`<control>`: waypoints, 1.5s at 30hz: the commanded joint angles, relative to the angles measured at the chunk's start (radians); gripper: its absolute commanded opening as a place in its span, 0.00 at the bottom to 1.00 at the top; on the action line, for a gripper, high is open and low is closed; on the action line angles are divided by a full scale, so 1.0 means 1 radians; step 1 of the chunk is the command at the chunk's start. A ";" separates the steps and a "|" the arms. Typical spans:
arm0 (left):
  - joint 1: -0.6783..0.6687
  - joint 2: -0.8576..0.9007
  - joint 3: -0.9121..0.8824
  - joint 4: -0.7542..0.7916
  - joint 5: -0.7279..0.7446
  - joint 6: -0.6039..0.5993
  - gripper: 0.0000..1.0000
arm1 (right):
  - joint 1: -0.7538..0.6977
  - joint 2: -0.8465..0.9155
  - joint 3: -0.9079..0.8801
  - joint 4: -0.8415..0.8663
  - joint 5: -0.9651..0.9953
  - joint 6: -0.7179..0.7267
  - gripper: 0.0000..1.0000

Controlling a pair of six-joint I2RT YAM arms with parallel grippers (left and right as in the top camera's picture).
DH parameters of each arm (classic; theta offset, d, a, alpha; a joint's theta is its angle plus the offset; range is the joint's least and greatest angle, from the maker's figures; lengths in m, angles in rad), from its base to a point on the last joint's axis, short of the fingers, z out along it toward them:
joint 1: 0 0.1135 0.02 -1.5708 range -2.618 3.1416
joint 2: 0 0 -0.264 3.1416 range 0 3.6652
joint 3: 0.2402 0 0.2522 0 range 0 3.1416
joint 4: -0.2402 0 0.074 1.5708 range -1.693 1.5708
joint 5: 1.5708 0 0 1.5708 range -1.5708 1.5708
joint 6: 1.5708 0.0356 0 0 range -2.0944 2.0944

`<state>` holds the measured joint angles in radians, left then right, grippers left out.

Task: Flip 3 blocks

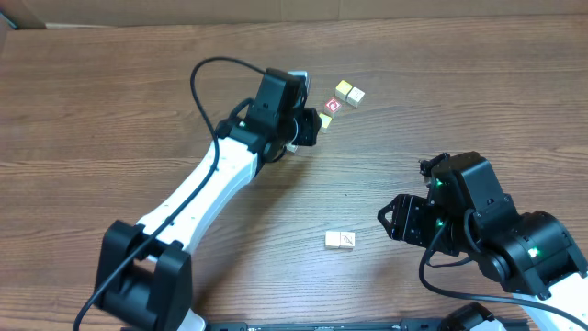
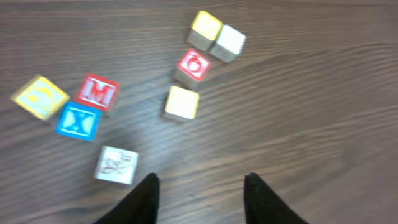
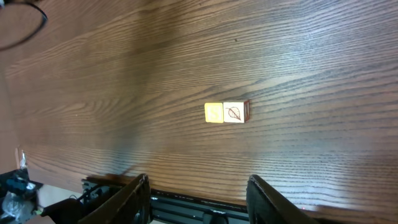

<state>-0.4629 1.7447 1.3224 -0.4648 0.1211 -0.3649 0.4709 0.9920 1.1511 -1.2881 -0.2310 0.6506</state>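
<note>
A white block with a dark drawing (image 2: 116, 164) lies just left of my left gripper (image 2: 202, 177), which is open and empty above the wood. A plain cream block (image 2: 182, 102) sits ahead of it. Two more blocks lie side by side near the table's front: one with a leaf drawing (image 3: 235, 112) touching one with a yellow face (image 3: 214, 112), seen from overhead as a pale pair (image 1: 340, 240). My right gripper (image 3: 199, 179) hangs open and empty, back from that pair, at the right in the overhead view (image 1: 393, 221). The left gripper (image 1: 308, 124) is at the far cluster.
Around the left gripper lie a red O block (image 2: 194, 64), a yellow block (image 2: 205, 25) touching a white one (image 2: 230, 42), a red M block (image 2: 97, 91), a blue X block (image 2: 78, 121) and another yellow block (image 2: 39, 96). The table's front edge (image 3: 205, 199) is just under the right gripper.
</note>
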 commanded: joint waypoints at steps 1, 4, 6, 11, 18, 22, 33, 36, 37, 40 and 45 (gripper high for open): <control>0.000 0.115 0.065 -0.049 -0.094 0.090 0.42 | -0.006 -0.010 0.029 -0.002 0.001 -0.005 0.51; 0.006 0.208 0.127 -0.107 -0.103 0.112 0.41 | -0.006 -0.010 0.029 -0.002 0.001 -0.009 0.52; 0.010 0.262 0.165 -0.132 -0.103 0.128 0.41 | -0.006 -0.010 0.029 -0.002 0.001 -0.010 0.52; 0.012 0.339 0.222 -0.158 -0.111 0.171 0.48 | -0.006 -0.010 0.029 -0.002 0.001 -0.022 0.52; 0.017 0.357 0.235 -0.166 -0.181 0.179 0.53 | -0.006 -0.010 0.029 -0.001 0.002 -0.024 0.52; 0.025 0.357 0.235 -0.192 -0.181 0.198 0.48 | -0.006 -0.008 0.029 0.000 0.002 -0.027 0.52; 0.026 0.361 0.232 -0.235 -0.180 0.240 0.42 | -0.006 -0.008 0.029 -0.001 -0.014 -0.027 0.52; 0.026 0.361 0.232 -0.236 -0.172 0.249 0.42 | -0.006 -0.008 0.029 -0.002 -0.017 -0.027 0.52; 0.026 0.361 0.232 -0.237 -0.172 0.251 0.42 | -0.006 -0.008 0.029 -0.002 -0.018 -0.027 0.52; 0.026 0.361 0.232 -0.241 -0.172 0.254 0.40 | -0.006 -0.008 0.029 -0.002 -0.018 -0.027 0.52; 0.026 0.361 0.223 -0.248 -0.172 0.254 0.36 | -0.006 -0.008 0.029 -0.002 -0.023 -0.027 0.52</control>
<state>-0.4404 2.0838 1.5333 -0.7116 -0.0429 -0.1268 0.4709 0.9920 1.1511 -1.2942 -0.2405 0.6312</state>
